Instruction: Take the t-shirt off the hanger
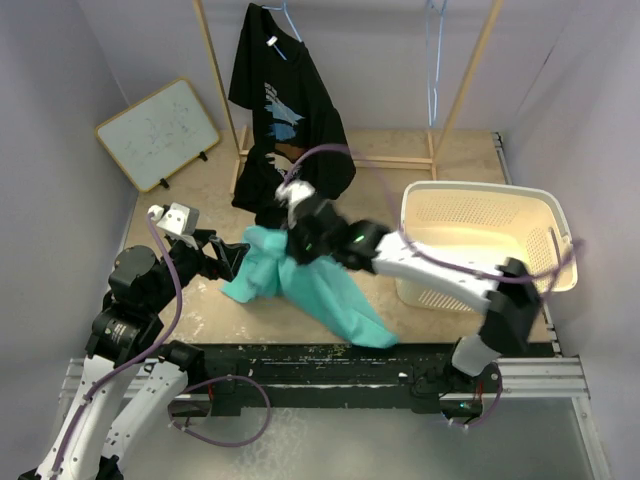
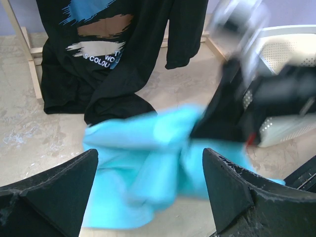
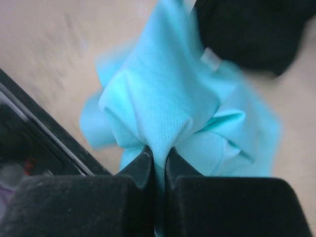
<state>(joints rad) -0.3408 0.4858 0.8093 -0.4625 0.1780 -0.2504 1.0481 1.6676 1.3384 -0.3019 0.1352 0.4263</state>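
Teal t-shirt [image 1: 330,290] is lying near the table's [image 1: 460,150] front edge, and we're seeing the right gripper [image 3: 158,154] pinching its fold, left gripper [image 2: 149,154] spread, black t-shirt [image 1: 285,110] hanging on its hanger [image 1: 290,15].

Only readable text I can get is on the black t-shirt [image 2: 138,74] print, left wrist view: white caps cut off by folds, fragments "S COLOU", "WO" and a lone "T". The whiteboard [image 1: 158,133] at the desk's [image 1: 470,165] far left corner carries faint marks I can't read.
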